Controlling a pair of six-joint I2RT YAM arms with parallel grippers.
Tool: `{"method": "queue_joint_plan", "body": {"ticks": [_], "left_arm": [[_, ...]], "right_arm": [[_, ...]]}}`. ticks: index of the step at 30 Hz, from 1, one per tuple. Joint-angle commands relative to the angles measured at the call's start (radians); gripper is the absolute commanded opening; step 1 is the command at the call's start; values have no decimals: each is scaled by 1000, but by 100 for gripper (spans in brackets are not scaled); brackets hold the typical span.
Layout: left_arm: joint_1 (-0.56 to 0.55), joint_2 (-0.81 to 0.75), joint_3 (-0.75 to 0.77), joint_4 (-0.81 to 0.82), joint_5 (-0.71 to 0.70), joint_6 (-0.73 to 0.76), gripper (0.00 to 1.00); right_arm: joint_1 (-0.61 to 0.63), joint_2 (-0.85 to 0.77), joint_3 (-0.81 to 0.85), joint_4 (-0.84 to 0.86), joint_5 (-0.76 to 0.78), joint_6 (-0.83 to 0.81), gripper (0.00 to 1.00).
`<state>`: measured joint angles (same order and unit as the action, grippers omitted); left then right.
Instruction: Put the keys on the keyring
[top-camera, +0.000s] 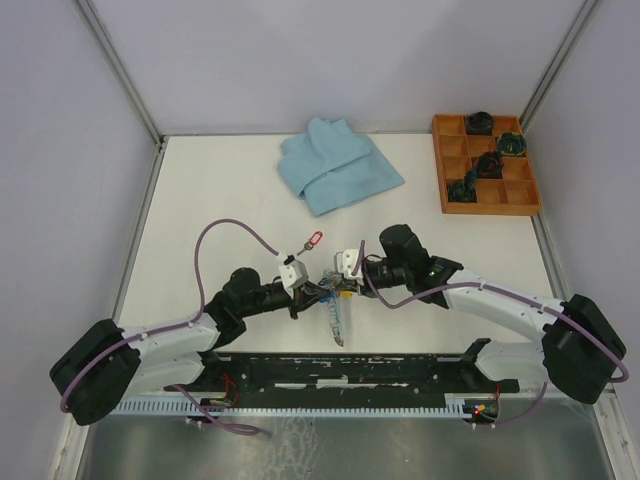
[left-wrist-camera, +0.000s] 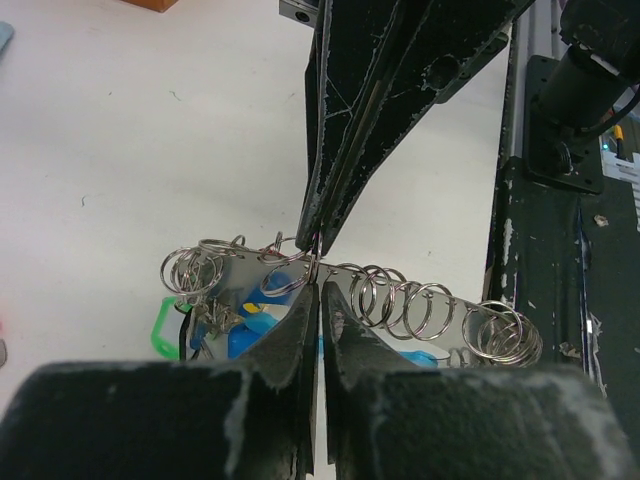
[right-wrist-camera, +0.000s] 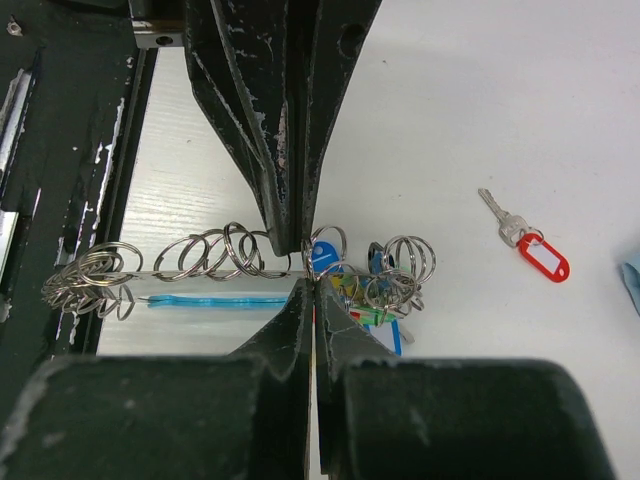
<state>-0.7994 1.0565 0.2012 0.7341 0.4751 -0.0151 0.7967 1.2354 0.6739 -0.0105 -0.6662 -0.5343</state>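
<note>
Grey keyring (left-wrist-camera: 405, 300) is clamped by left gripper (left-wrist-camera: 317, 265) and right gripper (right-wrist-camera: 306, 268), both closed on it; red-tagged key (right-wrist-camera: 522, 238) lies apart, farther back.

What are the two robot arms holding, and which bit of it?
Both hold the keyring. The left end effector and the right end effector each pinch its coiled wire partway along, with loops on either side.

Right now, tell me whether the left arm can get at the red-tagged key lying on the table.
Probably not yet. The left fingers are shut on the keyring, so it must let go first. The red-tagged key lies close by on bare table, nothing covering it.
</note>
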Motion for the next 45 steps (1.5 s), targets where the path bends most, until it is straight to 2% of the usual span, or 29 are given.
{"method": "queue_joint_plan", "body": {"ticks": [1, 6, 19, 28, 39, 42, 45], "left_arm": [[-1, -64, 12, 118, 2, 67, 9], [6, -88, -10, 136, -6, 91, 15], [61, 0, -15, 214, 38, 97, 24], [88, 90, 0, 260, 137, 98, 27], [89, 159, 42, 248, 188, 97, 24], [89, 154, 48, 250, 196, 99, 20], [89, 150, 48, 237, 195, 112, 10]], "right_arm": [[31, 15, 59, -2, -60, -40, 1], [30, 15, 74, -25, -53, -73, 1], [-10, 24, 79, -40, -66, -116, 1], [-34, 43, 79, -32, -79, -117, 1], [-34, 74, 94, -39, -107, -113, 1], [-34, 87, 98, -42, -106, -112, 1], [-34, 83, 101, -51, -99, -111, 1]]}}
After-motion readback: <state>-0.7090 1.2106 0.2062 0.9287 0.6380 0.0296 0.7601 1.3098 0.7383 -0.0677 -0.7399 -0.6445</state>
